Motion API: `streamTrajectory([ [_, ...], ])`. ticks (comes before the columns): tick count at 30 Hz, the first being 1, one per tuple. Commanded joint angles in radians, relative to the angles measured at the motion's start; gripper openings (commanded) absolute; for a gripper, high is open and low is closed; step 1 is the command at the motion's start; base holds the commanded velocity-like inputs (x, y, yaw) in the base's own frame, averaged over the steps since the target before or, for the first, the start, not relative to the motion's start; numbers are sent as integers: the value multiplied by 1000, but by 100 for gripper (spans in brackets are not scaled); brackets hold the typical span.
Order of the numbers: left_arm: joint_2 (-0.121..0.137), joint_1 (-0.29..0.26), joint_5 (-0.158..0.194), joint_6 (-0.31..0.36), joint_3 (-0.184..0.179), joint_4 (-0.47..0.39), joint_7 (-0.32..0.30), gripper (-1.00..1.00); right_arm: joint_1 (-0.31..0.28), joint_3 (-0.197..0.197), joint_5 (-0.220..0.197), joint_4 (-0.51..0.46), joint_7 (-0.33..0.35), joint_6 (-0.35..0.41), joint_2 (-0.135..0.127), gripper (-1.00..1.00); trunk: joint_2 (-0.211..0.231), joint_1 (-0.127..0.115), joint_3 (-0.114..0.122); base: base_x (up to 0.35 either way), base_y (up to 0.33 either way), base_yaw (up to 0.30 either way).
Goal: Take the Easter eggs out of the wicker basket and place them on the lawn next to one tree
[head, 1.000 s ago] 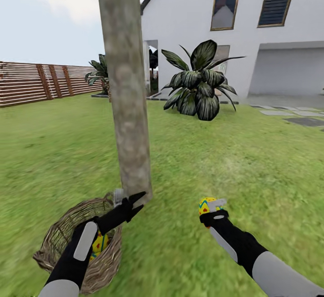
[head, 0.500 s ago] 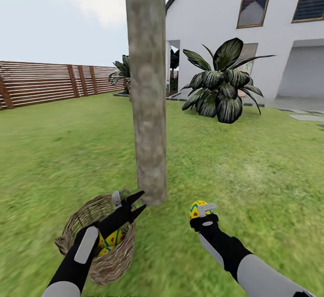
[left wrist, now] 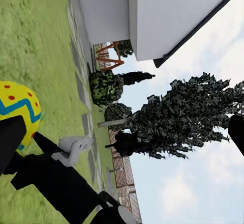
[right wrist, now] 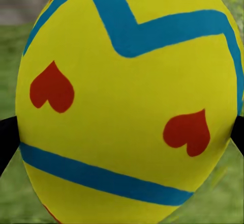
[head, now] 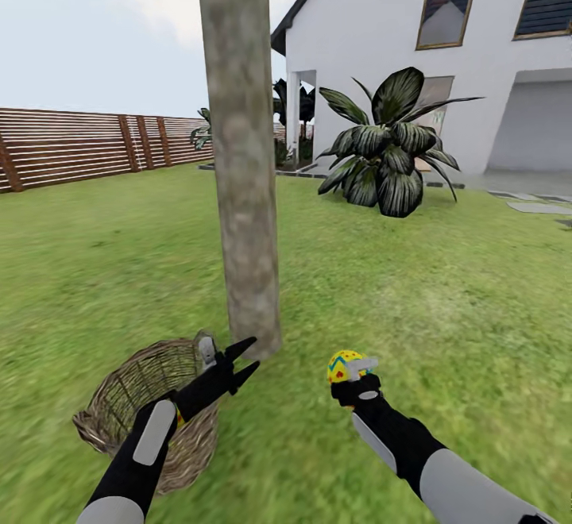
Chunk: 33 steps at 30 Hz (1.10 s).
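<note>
Red hearts on gripped egg [right wrist: 127, 96]

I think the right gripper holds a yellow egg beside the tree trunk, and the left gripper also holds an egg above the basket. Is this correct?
Not quite. In the head view the left gripper is open and holds nothing, its fingers spread above the basket. The rest stands: the right gripper holds a yellow egg beside the tree trunk.
</note>
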Motion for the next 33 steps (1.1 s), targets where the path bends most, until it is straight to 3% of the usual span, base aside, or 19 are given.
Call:
streamTrajectory([
  [1,-1,-1,-2,5,3,0,-3,100,-1,23,2,-1,94,5,-3,-100,0,0,-1,1,-12,0],
  [3,-2,-1,-2,6,2,-2,-5,100,-4,28,11,29,245,12,-3,-100,0,0,-1,0,-4,0],
  [5,-3,-1,-2,11,-1,-8,-22,100,-17,28,12,105,289,15,2,-100,0,0,-1,0,-1,0],
  [6,-3,-1,-1,16,-2,-12,-59,100,-39,28,12,157,298,15,17,-100,0,0,-1,0,0,0],
  [9,-3,-1,-1,20,-6,-24,-170,100,-112,31,15,249,307,11,72,-100,0,0,-1,0,0,0],
  [10,-4,-1,7,20,-6,-25,-184,100,-119,34,18,253,308,8,78,-100,0,0,-1,0,0,0],
  [13,-8,-4,116,17,-24,-79,-197,100,-125,36,20,221,315,7,83,-100,0,0,-1,0,0,0],
  [15,-3,-4,142,20,-39,-162,-196,100,-125,36,20,214,316,7,84,-100,0,0,-1,0,0,0],
  [19,3,-4,151,27,-43,-259,-196,100,-126,39,20,215,315,3,83,-100,0,0,-1,0,0,61],
  [22,5,-4,155,28,-43,-267,-198,100,-126,39,20,222,314,-6,85,-100,0,0,-1,0,0,267],
  [26,5,-4,207,29,-45,-266,-199,100,-126,39,20,224,313,-28,86,-100,0,0,-1,0,0,292],
  [33,3,-3,214,29,-51,-254,-198,100,-126,39,20,225,313,-31,86,-100,0,0,-1,0,0,292],
])
